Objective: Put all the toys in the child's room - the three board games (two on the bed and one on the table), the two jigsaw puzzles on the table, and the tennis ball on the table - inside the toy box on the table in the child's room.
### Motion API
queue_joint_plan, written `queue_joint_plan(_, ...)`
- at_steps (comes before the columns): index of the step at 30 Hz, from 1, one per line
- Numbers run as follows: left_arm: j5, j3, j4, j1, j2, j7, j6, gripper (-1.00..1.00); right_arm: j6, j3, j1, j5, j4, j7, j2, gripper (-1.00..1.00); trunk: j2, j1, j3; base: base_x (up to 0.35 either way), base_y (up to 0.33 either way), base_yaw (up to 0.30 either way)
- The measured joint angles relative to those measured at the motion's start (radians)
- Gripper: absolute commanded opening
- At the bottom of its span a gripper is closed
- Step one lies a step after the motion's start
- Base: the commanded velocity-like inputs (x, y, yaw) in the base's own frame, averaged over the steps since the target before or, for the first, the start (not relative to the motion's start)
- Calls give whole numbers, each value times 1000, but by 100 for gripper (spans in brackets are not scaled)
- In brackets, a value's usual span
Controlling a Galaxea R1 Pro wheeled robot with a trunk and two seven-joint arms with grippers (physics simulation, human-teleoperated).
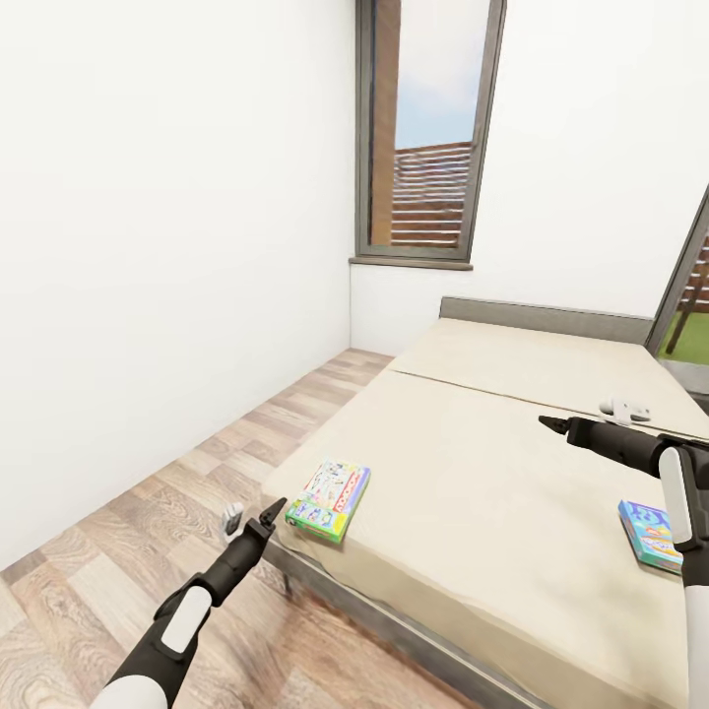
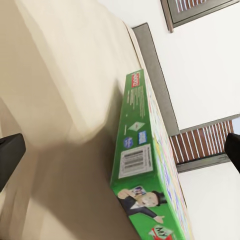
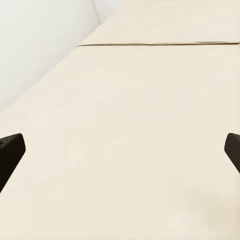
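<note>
A board game (image 1: 330, 500) in a green-edged box with colourful print lies flat near the bed's (image 1: 473, 492) front left corner. My left gripper (image 1: 254, 514) hovers open just left of it, at the mattress edge. In the left wrist view the box's green side (image 2: 135, 155) lies ahead between the open fingers (image 2: 10, 160). A second board game (image 1: 648, 532), in a blue box, lies at the bed's right, partly behind my right arm. My right gripper (image 1: 588, 416) is open over the bare mattress (image 3: 130, 125). The table, toy box, jigsaw puzzles and tennis ball are out of view.
A white wall runs along the left, with a strip of wood-plank floor (image 1: 197, 492) between it and the bed. A tall grey-framed window (image 1: 425, 128) stands behind the grey headboard (image 1: 542, 317). Another window edge (image 1: 684, 295) is at the far right.
</note>
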Motion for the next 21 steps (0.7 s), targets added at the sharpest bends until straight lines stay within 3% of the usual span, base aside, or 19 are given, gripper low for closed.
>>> queue_joint_plan(21,0,0,16,1,-6,-1,1,100,0,0,0,0,0,0,0,100,0,0,0,1,0,0)
